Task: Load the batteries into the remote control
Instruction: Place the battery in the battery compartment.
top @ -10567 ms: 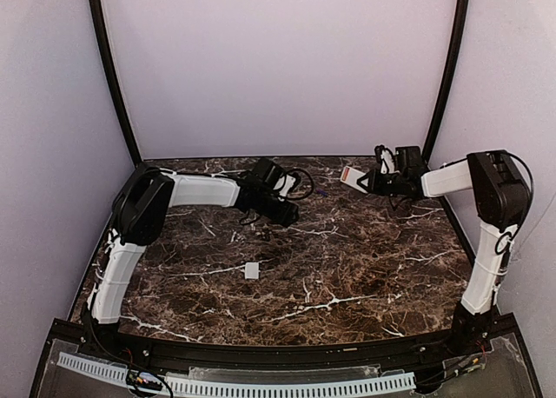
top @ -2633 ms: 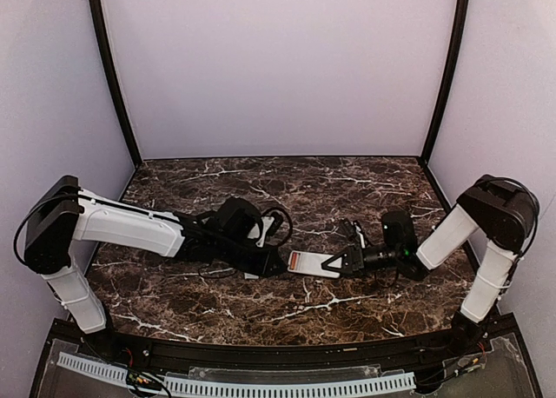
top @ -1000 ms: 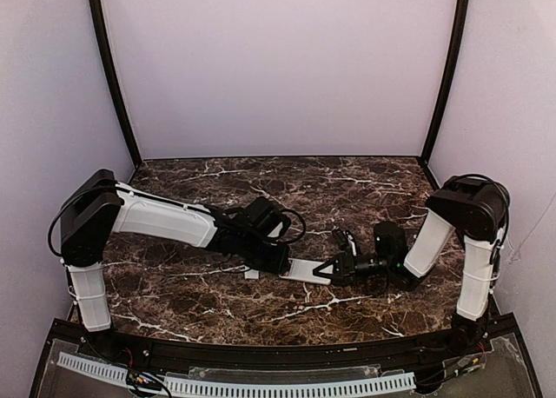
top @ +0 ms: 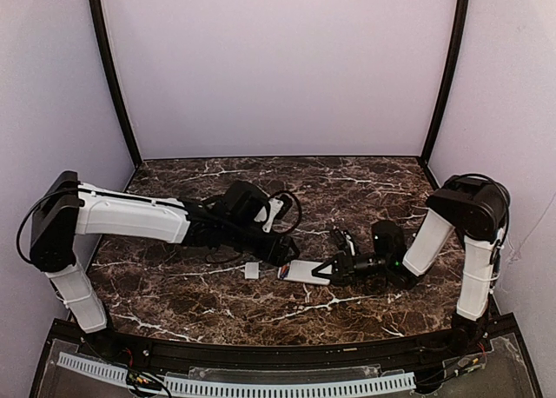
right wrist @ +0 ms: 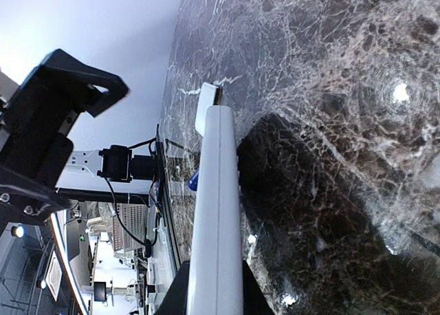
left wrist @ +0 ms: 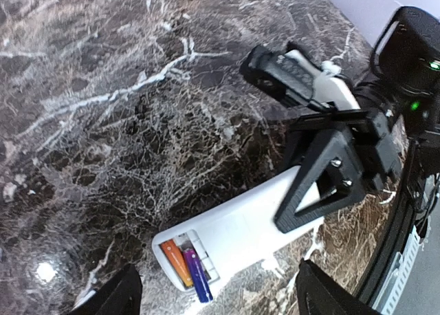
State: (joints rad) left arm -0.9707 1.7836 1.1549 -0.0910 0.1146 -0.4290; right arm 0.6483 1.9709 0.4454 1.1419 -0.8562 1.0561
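Note:
The white remote control (left wrist: 258,222) lies back up, its battery bay open at the end. The orange battery (left wrist: 176,262) lies in the bay. The dark blue battery (left wrist: 196,276) lies beside it, one end jutting past the bay's edge; that tip also shows in the right wrist view (right wrist: 193,181). My right gripper (top: 330,267) is shut on the remote's other end, with a black finger (left wrist: 322,186) across it, and holds it low over the table (top: 365,215). My left gripper (top: 280,248) is open and empty, just above the bay end, jaws wide (left wrist: 218,287).
A small white square cover plate (top: 252,270) lies on the marble table left of the remote; it also shows in the right wrist view (right wrist: 206,105). The left arm (top: 139,217) stretches across the left half. Walls close in the back and sides.
My left gripper has drawn back up and away from the remote's bay end, uncovering both batteries. The right gripper and the remote have barely moved.

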